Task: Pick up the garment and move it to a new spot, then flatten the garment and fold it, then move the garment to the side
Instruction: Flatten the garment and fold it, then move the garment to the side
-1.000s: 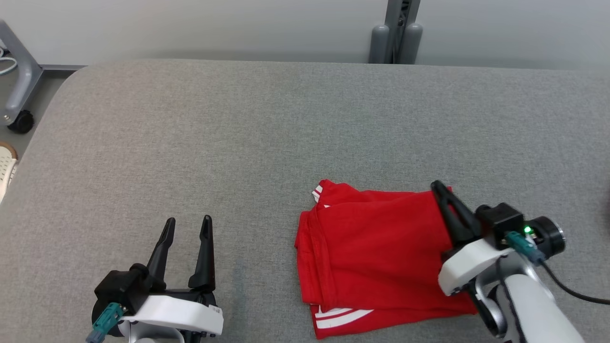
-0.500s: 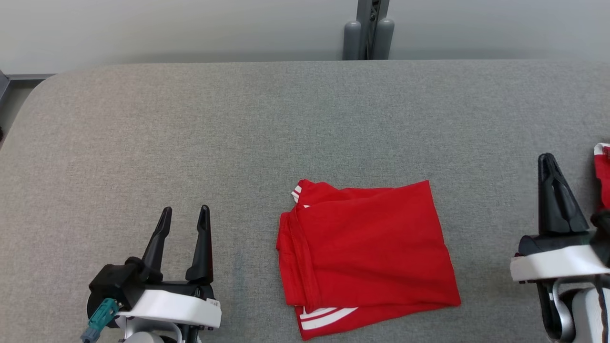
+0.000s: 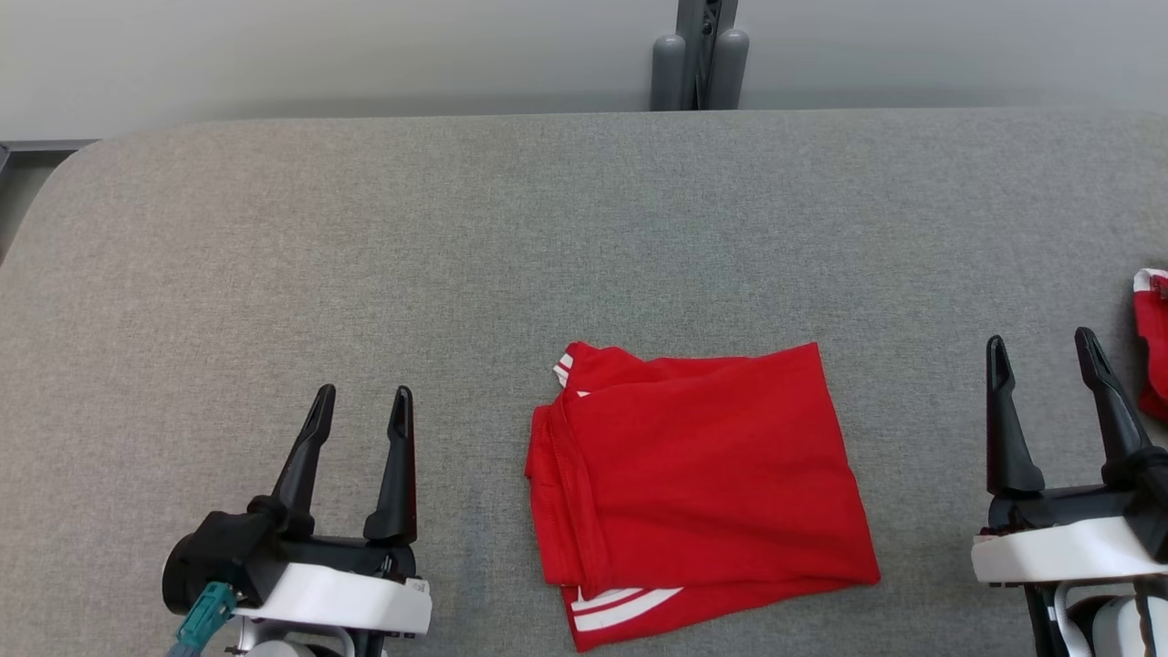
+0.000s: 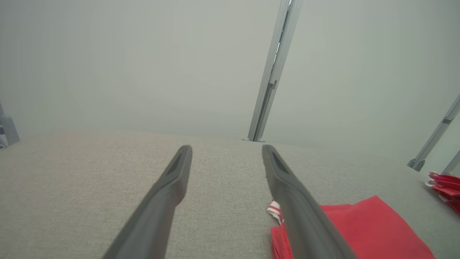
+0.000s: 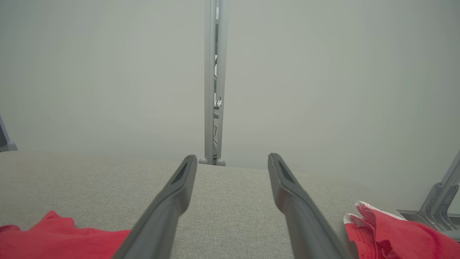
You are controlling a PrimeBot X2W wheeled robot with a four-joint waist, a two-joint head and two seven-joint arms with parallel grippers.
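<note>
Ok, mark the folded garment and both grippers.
folded garment (image 3: 712,465): head view, middle of top layer.
left gripper (image 3: 364,392): head view, midway between fingertips.
right gripper (image 3: 1040,338): head view, midway between fingertips.

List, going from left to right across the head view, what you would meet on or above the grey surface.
left gripper, open → folded red garment with white stripes → right gripper, open → second red garment, cut off by the right edge

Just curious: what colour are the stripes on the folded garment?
White stripes on the red garment; head view shows them best.
</note>
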